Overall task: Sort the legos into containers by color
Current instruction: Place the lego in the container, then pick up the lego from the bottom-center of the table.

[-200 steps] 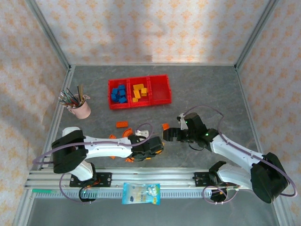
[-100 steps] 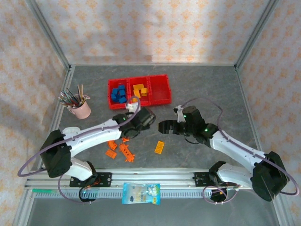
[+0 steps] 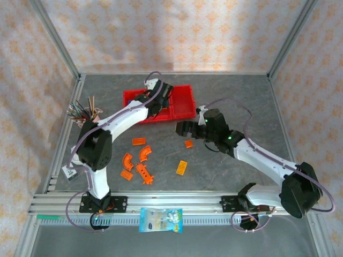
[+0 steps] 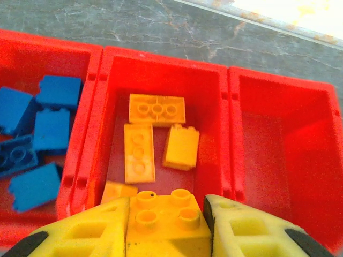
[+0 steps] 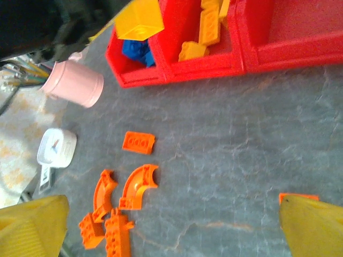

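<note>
Left jaws clench a yellow brick [image 4: 165, 222] above the middle bin [image 4: 161, 57]; right jaws appear released.

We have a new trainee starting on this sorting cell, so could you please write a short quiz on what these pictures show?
1. True or false: the right-end bin holds bricks.
2. What does the left gripper hold? A) a blue brick B) a yellow brick C) a pen
3. Where are the orange bricks lying?

Key: 1 false, nothing lies in it. 2 B. 3 On the table, outside the bins.
</note>
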{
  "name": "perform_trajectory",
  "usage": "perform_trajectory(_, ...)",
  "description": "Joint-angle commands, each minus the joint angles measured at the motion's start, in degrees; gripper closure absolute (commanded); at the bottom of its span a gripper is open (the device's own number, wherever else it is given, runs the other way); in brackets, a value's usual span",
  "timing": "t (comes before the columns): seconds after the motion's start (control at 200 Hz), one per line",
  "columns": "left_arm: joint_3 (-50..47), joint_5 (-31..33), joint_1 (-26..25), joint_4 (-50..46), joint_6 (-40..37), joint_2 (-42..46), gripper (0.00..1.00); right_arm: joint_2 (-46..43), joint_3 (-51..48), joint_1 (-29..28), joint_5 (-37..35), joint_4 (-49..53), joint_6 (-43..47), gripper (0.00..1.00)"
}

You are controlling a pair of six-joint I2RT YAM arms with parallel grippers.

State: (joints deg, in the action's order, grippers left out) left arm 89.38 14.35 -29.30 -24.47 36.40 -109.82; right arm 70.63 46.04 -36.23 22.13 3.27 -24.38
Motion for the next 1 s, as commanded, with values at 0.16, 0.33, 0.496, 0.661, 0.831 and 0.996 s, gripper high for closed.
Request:
perform_trajectory(0.16, 7.3, -2.57, 2.32, 0.46, -4.43, -8.81, 0.6, 2.62, 1.97, 0.1, -3.32, -1.67, -0.39, 0.0)
perform_trajectory(0.33, 8.87, -2.59, 2.28, -1.76, -4.61, -9.9, 0.5, 3.13, 2.38, 0.12, -3.78, -1.27, 0.13, 0.0)
perform_trajectory(0.496, 6.99, -4.32, 2.25, -1.89, -4.42, -6.27, 0.49, 3.2, 2.74, 0.15, -4.72, 0.45, 0.99, 0.0)
perform_trajectory(0.661, 1.15, -7.64, 1.88, -0.44, -4.28, 0.11, 0.46, 3.07, 3.31, 0.04, -5.37, 3.02, 1.2, 0.0)
perform_trajectory(0.831, -8.12, -8.62, -0.05, 1.41, -4.25, 10.52, 0.42, 3.33, 3.92, -0.57, -7.6, 7.72, 1.29, 0.0)
perform_trajectory(0.996, -19.6, -10.12, -2.69, 3.41, -3.33, 20.82, 0.37, 3.64, 3.78, -2.23, -11.09, 14.05, -0.1, 0.0)
